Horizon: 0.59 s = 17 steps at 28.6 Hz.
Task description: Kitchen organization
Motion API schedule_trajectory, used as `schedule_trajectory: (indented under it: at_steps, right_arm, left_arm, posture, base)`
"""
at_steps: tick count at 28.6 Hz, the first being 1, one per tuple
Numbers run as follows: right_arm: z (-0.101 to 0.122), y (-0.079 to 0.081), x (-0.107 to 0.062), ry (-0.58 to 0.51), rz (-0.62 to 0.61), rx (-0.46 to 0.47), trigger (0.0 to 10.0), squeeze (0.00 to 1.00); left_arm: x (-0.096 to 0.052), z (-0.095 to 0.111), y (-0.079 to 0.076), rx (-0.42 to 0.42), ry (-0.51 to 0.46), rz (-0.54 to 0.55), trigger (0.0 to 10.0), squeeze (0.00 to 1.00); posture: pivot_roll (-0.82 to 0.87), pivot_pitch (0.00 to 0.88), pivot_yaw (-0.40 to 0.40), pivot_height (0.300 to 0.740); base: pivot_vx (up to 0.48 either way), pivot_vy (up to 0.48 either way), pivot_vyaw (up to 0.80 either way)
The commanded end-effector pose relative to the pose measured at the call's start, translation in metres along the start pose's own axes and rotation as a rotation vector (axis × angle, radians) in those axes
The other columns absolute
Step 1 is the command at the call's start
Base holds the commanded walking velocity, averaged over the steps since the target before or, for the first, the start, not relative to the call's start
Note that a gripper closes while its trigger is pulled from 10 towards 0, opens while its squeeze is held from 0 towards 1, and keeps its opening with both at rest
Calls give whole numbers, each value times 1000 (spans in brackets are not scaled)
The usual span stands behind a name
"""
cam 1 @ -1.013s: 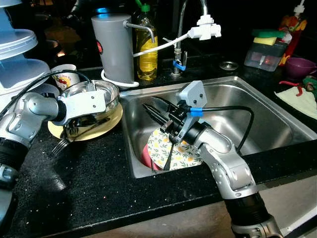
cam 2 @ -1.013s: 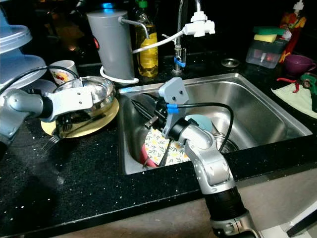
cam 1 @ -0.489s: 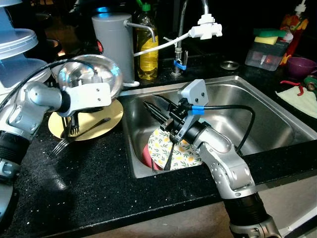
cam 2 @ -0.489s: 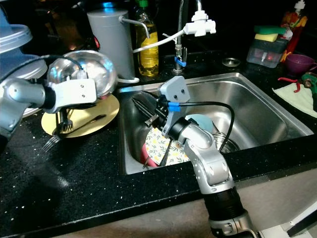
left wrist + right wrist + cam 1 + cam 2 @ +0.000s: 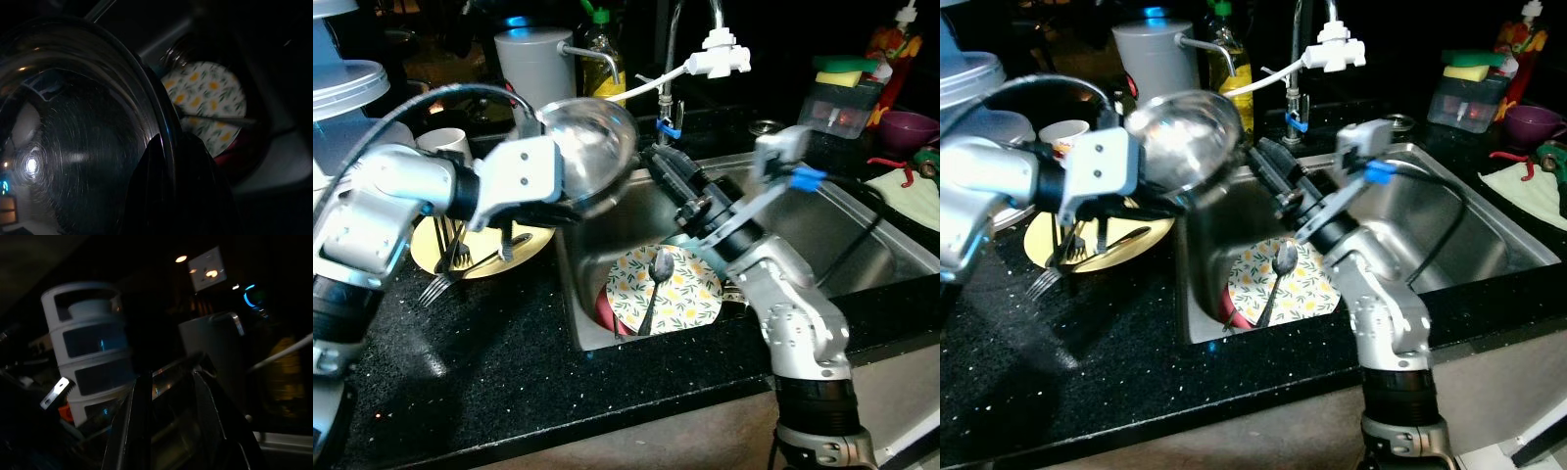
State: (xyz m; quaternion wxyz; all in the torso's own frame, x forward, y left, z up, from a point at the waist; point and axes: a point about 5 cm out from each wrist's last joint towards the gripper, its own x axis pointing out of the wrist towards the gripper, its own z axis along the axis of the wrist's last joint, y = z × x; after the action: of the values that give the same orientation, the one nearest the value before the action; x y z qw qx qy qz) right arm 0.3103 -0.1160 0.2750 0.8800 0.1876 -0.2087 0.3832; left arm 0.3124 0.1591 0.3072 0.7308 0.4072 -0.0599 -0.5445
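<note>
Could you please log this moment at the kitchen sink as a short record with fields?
left gripper: shut on the rim of the steel bowl, holding it tilted above the sink's left edge
right gripper: raised over the sink, fingers apart at the bowl's rim
sink: holds a flowered plate with a spoon lying across it
yellow plate: on the counter left of the sink, with forks on it
behind the sink: tap, oil bottle, grey canister

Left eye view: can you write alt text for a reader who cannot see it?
The left gripper holds a tilted steel bowl over the sink's left edge, with the right gripper reaching toward its rim. Below, a spoon rests on a floral plate in the sink.
</note>
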Motion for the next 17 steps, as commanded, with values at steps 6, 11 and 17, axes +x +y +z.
schedule_trajectory:
  at_steps: [6, 11, 17]
  right_arm:
    - [5, 1, -3, 13, 16, -8, 10000, 0]
    - [-1, 1, -3, 57, 11, -37, 10000, 0]
    - [-7, 2, -4, 99, -6, -56, 10000, 0]
  left_arm:
    - [5, -7, -13, -53, 15, -7, 0, 0]
    - [12, -17, -16, -116, -1, 11, 0, 0]
    - [29, -31, -31, -198, -26, -18, 0, 0]
  posture:
    - [8, 0, 47, 740]
    - [3, 0, 49, 740]
    - [-10, 0, 53, 740]
  base:
    - [0, 0, -391]
    - [0, 0, 0]
    - [0, 0, 0]
